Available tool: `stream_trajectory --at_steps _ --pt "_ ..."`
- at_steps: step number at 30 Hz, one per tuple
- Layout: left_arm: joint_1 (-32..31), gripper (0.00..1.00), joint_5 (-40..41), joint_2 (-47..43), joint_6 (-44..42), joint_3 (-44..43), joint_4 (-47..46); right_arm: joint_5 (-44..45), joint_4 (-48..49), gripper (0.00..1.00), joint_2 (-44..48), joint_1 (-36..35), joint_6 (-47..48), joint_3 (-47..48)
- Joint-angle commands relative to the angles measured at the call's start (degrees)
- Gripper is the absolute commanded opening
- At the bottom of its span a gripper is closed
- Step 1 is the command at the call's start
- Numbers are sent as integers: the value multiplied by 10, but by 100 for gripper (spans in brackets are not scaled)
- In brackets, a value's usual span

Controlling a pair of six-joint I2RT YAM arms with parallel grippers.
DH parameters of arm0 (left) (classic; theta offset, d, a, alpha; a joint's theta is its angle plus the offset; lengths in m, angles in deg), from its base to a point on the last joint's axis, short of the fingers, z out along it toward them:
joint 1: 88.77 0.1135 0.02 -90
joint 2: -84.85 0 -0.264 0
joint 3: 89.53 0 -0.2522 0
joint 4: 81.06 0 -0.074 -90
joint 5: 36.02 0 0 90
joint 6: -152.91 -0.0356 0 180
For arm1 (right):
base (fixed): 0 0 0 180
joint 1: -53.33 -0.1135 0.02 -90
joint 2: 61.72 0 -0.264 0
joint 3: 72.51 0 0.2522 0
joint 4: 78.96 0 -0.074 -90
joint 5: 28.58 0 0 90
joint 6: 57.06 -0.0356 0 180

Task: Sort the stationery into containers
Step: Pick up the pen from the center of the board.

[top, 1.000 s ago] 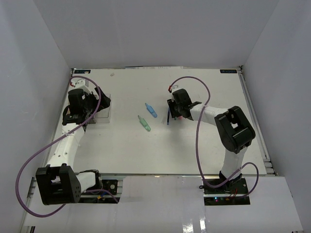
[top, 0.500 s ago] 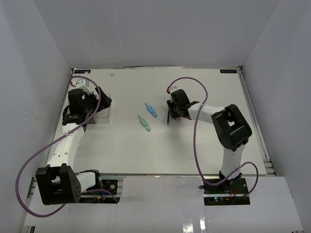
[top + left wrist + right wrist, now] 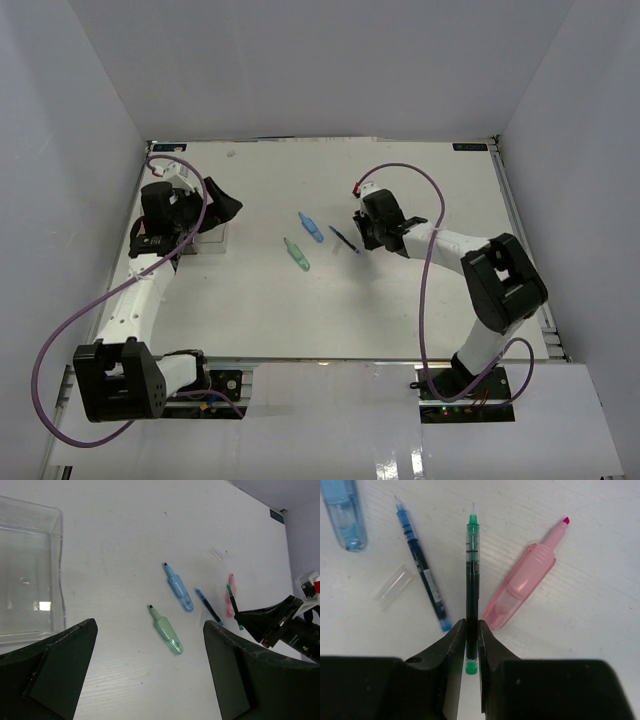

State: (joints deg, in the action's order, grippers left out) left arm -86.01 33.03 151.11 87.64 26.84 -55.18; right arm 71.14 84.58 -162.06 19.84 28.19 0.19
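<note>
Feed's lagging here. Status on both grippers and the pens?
Right gripper shut on green pen. Left gripper open beside clear container. Blue pen, pink highlighter alongside, apart.

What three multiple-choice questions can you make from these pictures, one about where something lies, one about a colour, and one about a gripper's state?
1. In the right wrist view, on which side of the green pen does the blue pen lie?
A) to its right
B) to its left
C) across it

2. The highlighter on the green pen's other side is:
A) pink
B) yellow
C) orange

3. The right gripper is:
A) open above the table
B) shut on nothing
C) shut on the green pen

Answers:
1. B: the blue pen lies toward the picture's left, apart from the green pen.
2. A: its body and tip are both pink.
3. C: both fingers press against the pen's shaft near its back end.
</note>
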Motion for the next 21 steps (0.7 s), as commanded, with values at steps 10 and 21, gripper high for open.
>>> stream_trajectory --at_steps 10,21 --pt "-232 98 33 -61 167 42 -114 -108 138 19 282 -49 -61 -138" --pt "-447 89 245 0 213 40 -242 -188 307 19 399 -91 -159 -247"
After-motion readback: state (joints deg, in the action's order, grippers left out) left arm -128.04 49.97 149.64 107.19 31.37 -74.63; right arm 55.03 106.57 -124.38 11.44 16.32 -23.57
